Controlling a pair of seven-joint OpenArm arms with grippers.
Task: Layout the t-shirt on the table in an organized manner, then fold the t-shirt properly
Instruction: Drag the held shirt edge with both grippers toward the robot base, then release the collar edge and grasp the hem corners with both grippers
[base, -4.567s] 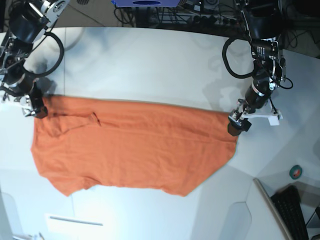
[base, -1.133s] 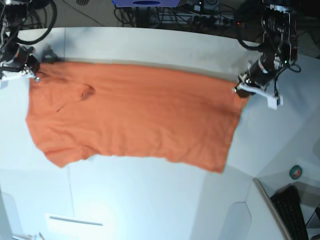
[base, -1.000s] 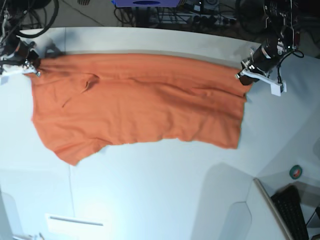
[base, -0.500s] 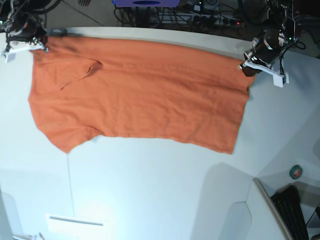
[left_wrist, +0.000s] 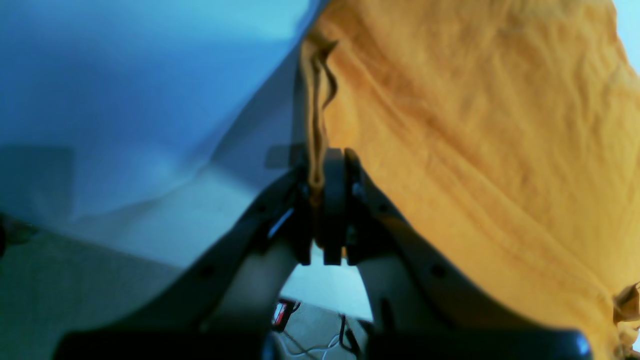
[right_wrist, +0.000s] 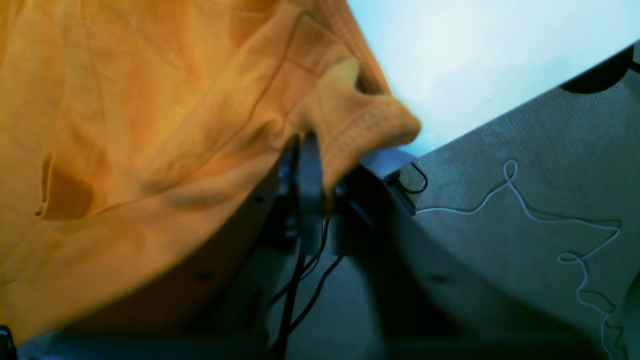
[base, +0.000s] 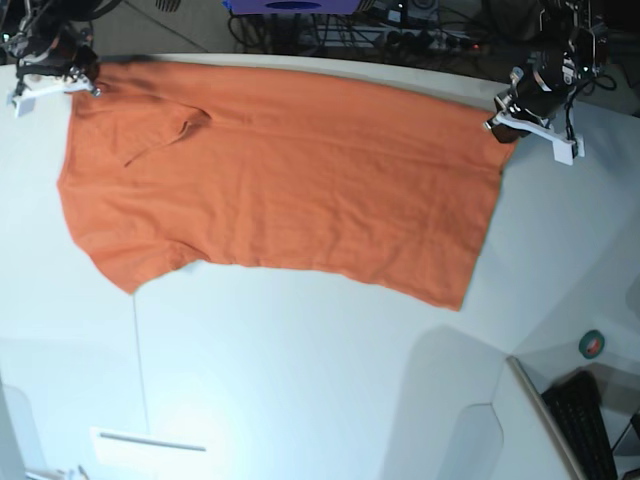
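Here the t-shirt (base: 270, 170) lies spread along the surface's (base: 300, 380) far edge. The left tool (left_wrist: 325, 200) is clamped on its corner; the right tool (right_wrist: 312, 185) pinches a hem. Release both together, gently, to avoid wrinkling.

The base view looked down from high above the table (base: 300, 380), taking in the whole shirt (base: 280, 170). Each wrist view sat close behind its jaws, looking along them at a shirt corner; all three views shared the shirt's far edge.
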